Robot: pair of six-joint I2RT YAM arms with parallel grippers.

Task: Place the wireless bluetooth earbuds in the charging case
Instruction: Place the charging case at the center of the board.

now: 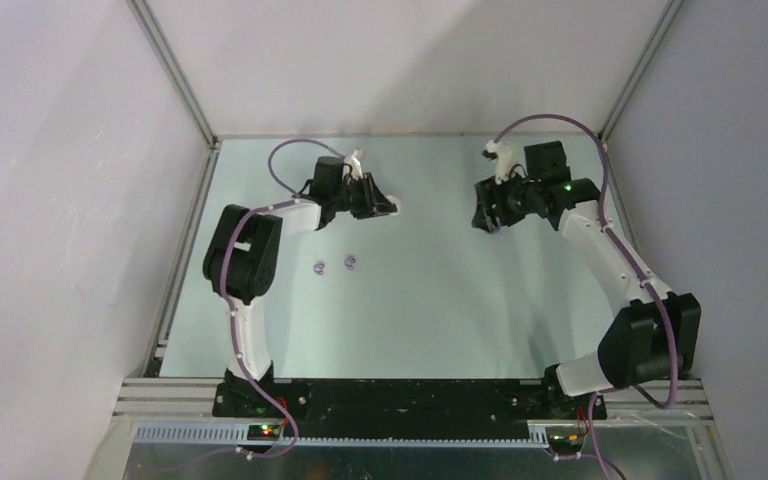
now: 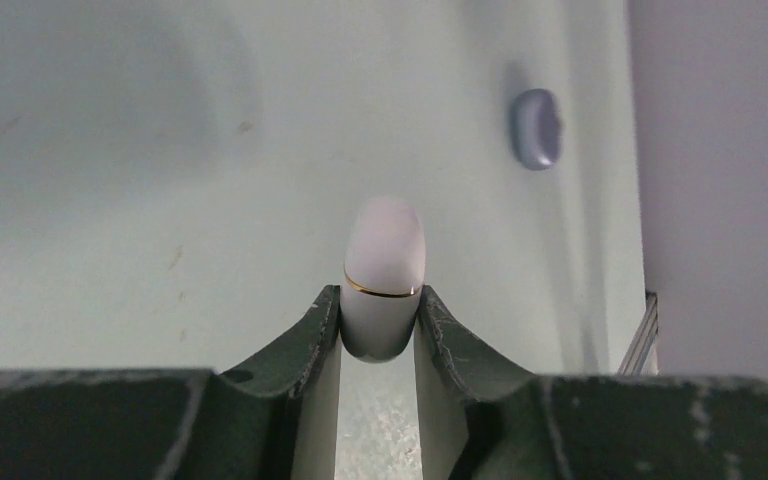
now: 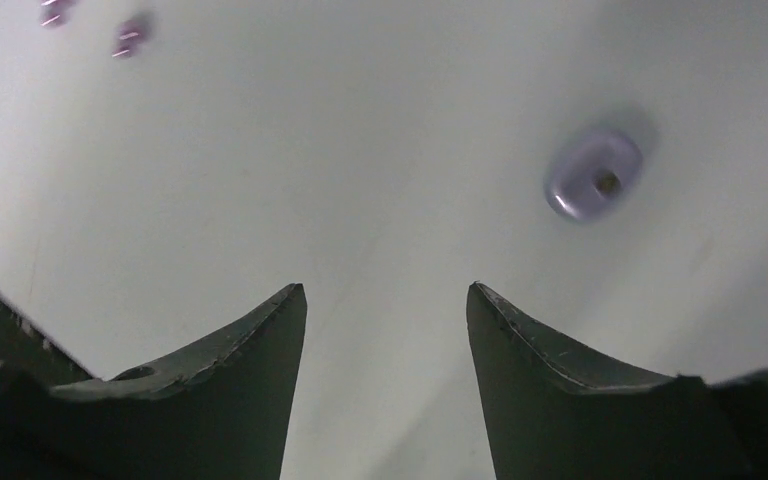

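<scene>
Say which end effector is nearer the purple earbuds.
Left. The left end effector, gripping a white case, is just beyond the earbuds; the right end effector is well to their right.

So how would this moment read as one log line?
left gripper: shut on white case | right gripper: open, empty | purple case: on table | purple earbuds: two, loose on table

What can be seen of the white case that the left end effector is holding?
The white case is small, smooth and rounded, apparently glossy plastic. A thin gold line crosses it, probably the seam of its closed lid. The left end effector clamps its lower part between both fingers, so the rounded end sticks out beyond their tips over the pale table. It does not touch the table.
</scene>
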